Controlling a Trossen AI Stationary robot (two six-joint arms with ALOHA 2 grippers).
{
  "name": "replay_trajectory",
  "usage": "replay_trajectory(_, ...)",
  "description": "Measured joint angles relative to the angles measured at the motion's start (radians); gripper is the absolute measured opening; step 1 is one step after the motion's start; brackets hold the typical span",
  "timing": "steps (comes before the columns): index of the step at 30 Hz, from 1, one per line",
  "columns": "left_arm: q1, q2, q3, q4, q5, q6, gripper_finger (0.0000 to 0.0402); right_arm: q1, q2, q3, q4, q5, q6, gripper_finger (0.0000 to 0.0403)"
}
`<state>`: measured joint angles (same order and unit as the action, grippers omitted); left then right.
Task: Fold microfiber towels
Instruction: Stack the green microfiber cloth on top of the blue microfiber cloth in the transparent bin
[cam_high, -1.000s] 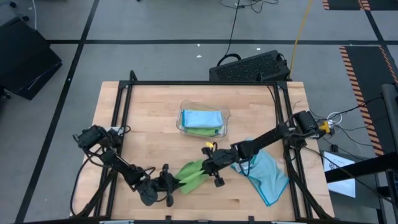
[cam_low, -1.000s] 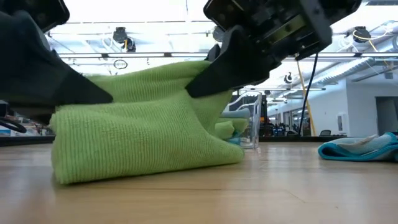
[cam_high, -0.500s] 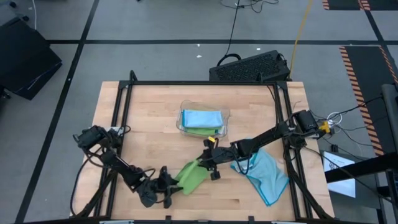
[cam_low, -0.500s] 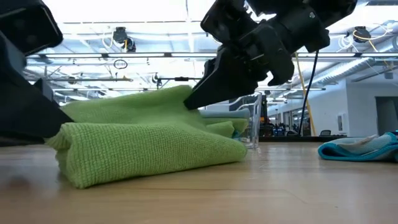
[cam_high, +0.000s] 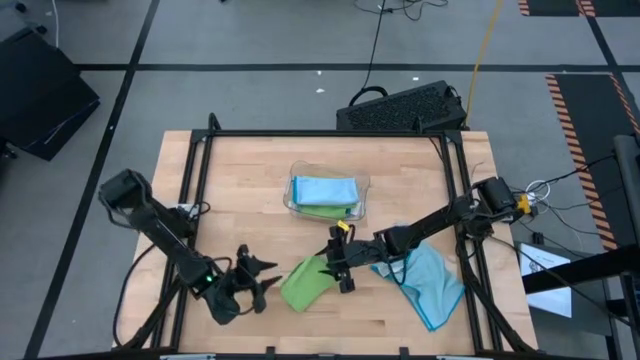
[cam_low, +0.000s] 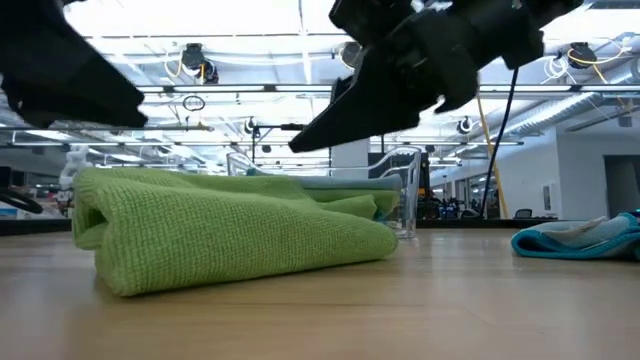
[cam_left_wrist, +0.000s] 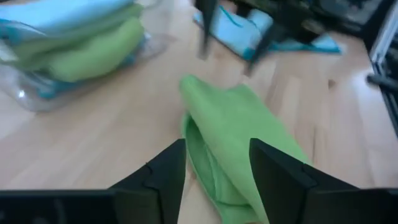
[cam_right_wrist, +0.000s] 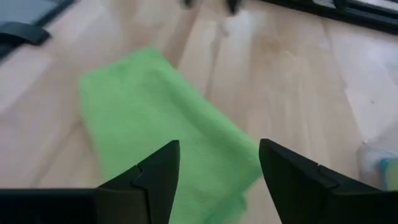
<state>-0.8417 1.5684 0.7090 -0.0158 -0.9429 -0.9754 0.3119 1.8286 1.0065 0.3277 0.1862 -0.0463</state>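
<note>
A lime green microfiber towel lies folded on the table near the front edge, its fold toward the low camera. My left gripper stands open just left of it and above table level, with the towel ahead of its fingers. My right gripper is open over the towel's right end, its fingers clear above the cloth. A light blue towel lies crumpled on the table to the right.
A clear plastic tray at the table's middle holds a folded light blue towel on a green one. Black frame rails run along the table's sides. A dark keyboard-like object sits beyond the far edge.
Both grippers have opened and let go of the green towel. My left gripper has risen and drawn back toward the table's left edge. The towel's raised upper layer has dropped, and the towel now lies flat and folded on the table.
</note>
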Motion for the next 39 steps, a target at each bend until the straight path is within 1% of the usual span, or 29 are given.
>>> replay_trajectory(2, 0.001, -0.039, 0.0, -0.033, -0.01, -0.023, 0.0179, 0.016, -0.001, 0.0, 0.005, -0.002, 0.0, 0.0211)
replay_trajectory(4, 0.001, -0.06, 0.0, -0.014, -0.019, -0.015, 0.0179, 0.034, -0.001, 0.0, 0.003, -0.005, -0.013, 0.0211)
replay_trajectory(8, 0.003, -0.04, 0.0, 0.181, -0.001, 0.123, 0.0179, 0.062, 0.001, -0.001, 0.011, -0.071, -0.049, 0.0211)
replay_trajectory(11, 0.024, 0.029, 0.002, 0.334, 0.012, 0.223, 0.0179, 0.065, 0.002, -0.029, 0.099, -0.09, -0.053, 0.0209)
replay_trajectory(13, 0.04, 0.081, 0.002, 0.381, 0.023, 0.244, 0.0179, 0.053, 0.002, -0.062, 0.194, -0.105, -0.056, 0.0202)
replay_trajectory(16, 0.064, 0.173, 0.002, 0.393, 0.034, 0.181, 0.0179, 0.028, 0.002, -0.11, 0.318, -0.151, -0.048, 0.0181)
replay_trajectory(19, 0.084, 0.258, 0.002, 0.392, 0.036, 0.107, 0.0179, 0.01, 0.002, -0.145, 0.398, -0.187, -0.047, 0.0154)
replay_trajectory(22, 0.102, 0.315, 0.002, 0.367, 0.036, 0.06, 0.0179, -0.002, 0.002, -0.159, 0.406, -0.189, -0.058, 0.0125)
replay_trajectory(25, 0.121, 0.343, 0.002, 0.335, 0.036, 0.038, 0.0179, -0.013, 0.003, -0.167, 0.403, -0.188, -0.072, 0.0098)
replay_trajectory(28, 0.14, 0.344, 0.002, 0.299, 0.038, 0.022, 0.0179, -0.027, 0.024, -0.167, 0.426, -0.189, -0.083, 0.0074)
replay_trajectory(31, 0.155, 0.33, 0.002, 0.299, 0.056, 0.073, 0.0179, -0.044, 0.084, -0.167, 0.516, -0.189, -0.078, 0.0053)
replay_trajectory(35, 0.165, 0.277, 0.002, 0.295, 0.106, 0.153, 0.0179, -0.061, 0.174, -0.16, 0.578, -0.188, -0.051, 0.003)
replay_trajectory(39, 0.166, 0.191, 0.002, 0.295, 0.113, 0.218, 0.0179, -0.069, 0.243, -0.144, 0.581, -0.188, -0.005, 0.0015)
